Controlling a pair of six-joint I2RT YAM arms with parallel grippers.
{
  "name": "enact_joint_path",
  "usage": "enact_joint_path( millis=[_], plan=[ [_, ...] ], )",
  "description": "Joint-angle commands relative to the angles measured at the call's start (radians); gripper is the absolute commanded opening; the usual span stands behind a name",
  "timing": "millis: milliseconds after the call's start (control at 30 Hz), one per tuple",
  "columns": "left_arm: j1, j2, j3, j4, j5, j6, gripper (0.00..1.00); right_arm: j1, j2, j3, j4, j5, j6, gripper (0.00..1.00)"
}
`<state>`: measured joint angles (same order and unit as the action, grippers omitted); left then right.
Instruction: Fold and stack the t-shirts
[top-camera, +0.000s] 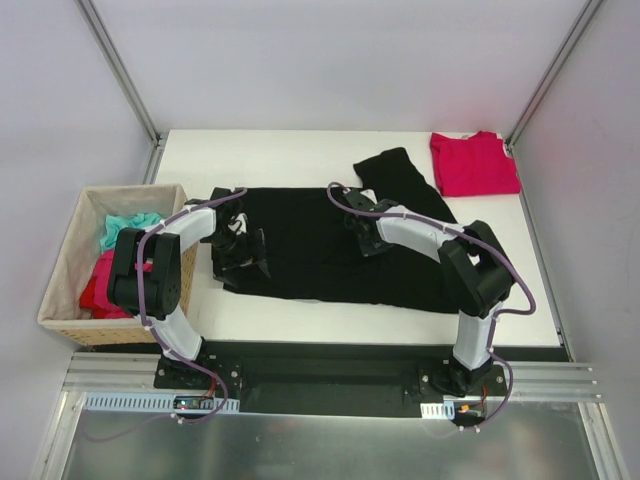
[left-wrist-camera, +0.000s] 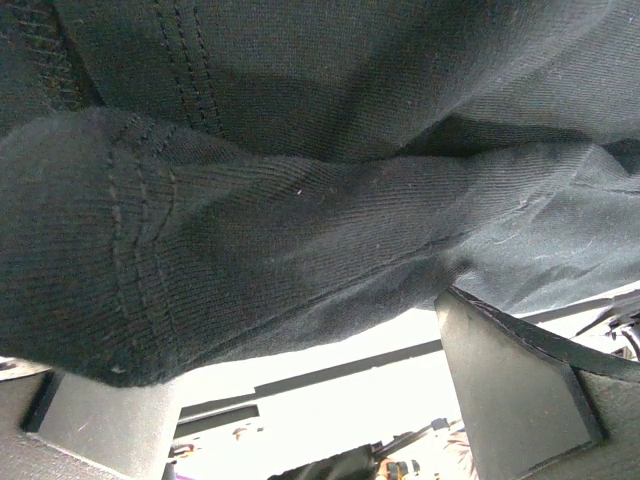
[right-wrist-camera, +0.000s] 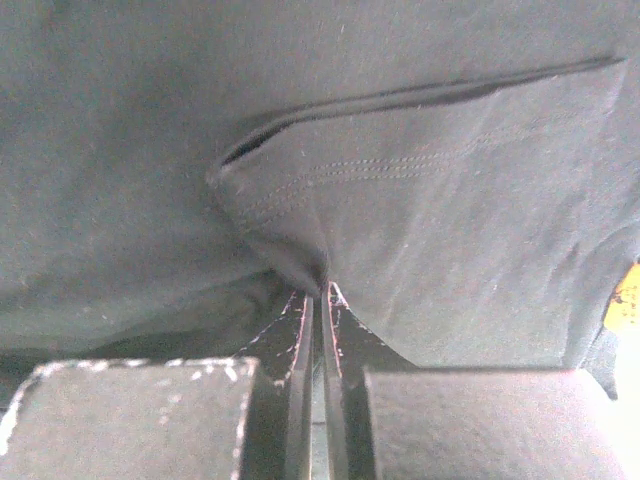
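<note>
Desk (top-camera: 280, 160), seen from above with twelve o'clock at the far edge: the black t-shirt (top-camera: 310, 262) lies spread across the middle, its long axis running from nine o'clock to three o'clock. One sleeve-like flap juts off its far right corner toward one o'clock. Which end carries the collar cannot be told from these views.

The right gripper (top-camera: 363, 238) sits on the cloth right of centre, nearer the far edge. It is clenched on a small ridge of black fabric beside a stitched hem. Most of the shirt stretches away from it toward nine o'clock.

The left gripper (top-camera: 240, 250) waits at the shirt's nine o'clock end, where the cloth is rumpled. It is released, fingers spread wide, with a stitched fold of fabric bunched across the gap and nothing pinched.

The fold appears to have only begun, and the coming move likely turns on the right arm alone shifting the cloth a little toward the far right, then letting go. The right arm has its hold and the left does not, so a pull now would probably skew the cloth.

The crimson t-shirt (top-camera: 475, 165) rests at the far right corner, at about two o'clock from the black one and well apart from both arms. A woven basket (top-camera: 95, 332) stands off the desk's left side with teal and red cloth inside.
</note>
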<state>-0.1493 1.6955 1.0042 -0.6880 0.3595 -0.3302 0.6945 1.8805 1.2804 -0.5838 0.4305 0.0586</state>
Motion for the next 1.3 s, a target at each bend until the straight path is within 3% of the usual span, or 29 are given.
enact_joint_path(
  millis=[0,500,1267],
  plan=[
    [0.007,-0.017,-0.021,0.007,-0.004,0.008,0.99,-0.021,0.028,0.088,-0.028,0.037,-0.019,0.01],
    [0.007,-0.022,-0.026,0.008,-0.008,0.006,0.99,-0.115,0.039,0.117,-0.045,0.044,-0.031,0.01],
    [0.008,-0.046,-0.026,0.007,-0.017,0.000,0.99,-0.128,0.040,0.148,-0.050,0.008,-0.037,0.01]
  ],
)
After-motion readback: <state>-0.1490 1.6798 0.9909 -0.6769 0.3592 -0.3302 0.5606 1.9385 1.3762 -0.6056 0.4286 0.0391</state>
